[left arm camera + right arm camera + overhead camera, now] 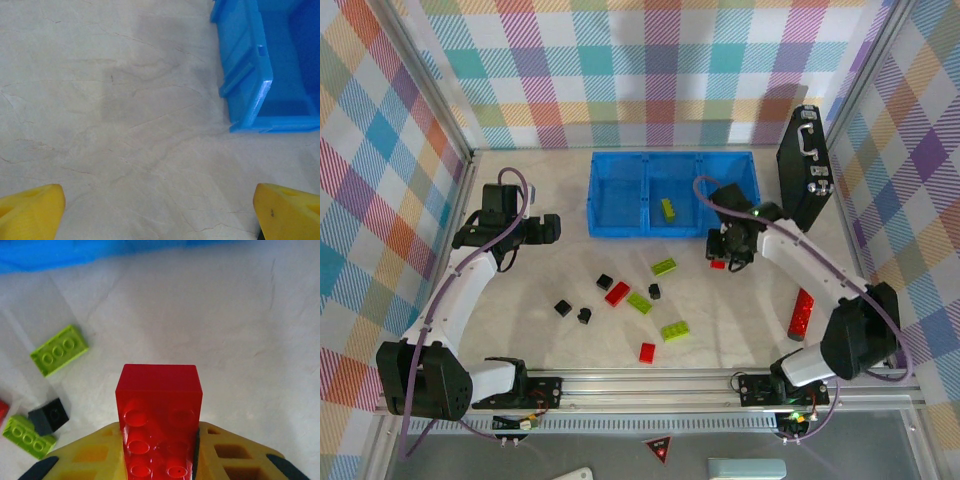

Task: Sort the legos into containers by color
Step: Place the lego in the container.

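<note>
1. Just in front of the blue tray [620, 231], at its near wall below the right compartment, the right gripper [724, 252] is clamped on a red brick [159, 405]. In the top view the gripper hides most of that brick and just a red sliver shows. It is clear of the table [730, 320].
2. Right wrist view: the brick's near end is cut off by the frame bottom. Yellow fingers [92, 457] press on both its sides, studs face the camera.
3. Left gripper [159, 217]: spread wide, nothing between. Its two yellow tips are cut off at the bottom corners. It sits left of the tray, apart from it.
4. Top view: one lime brick [668, 208] lies in the middle compartment, and the right arm's cable partly covers the right compartment. Loose bricks [639, 302], red, lime and black, are scattered between the arms, apart from the tray.
5. Right wrist view, closer: a lime plate [59, 350], then a black brick [49, 416] just beside a second lime piece [27, 436]. A red scrap at the left edge is cut off and hard to identify.
6. Left wrist view: the tray's corner and ribbed outer wall, pale table around it.
7. Tabletop is pale with marble-like veins. Walls are pastel plaid with an aluminium frame. Black case [803, 165] stands upright right of the tray, and a red cylinder [801, 313] lies by the right arm.
</note>
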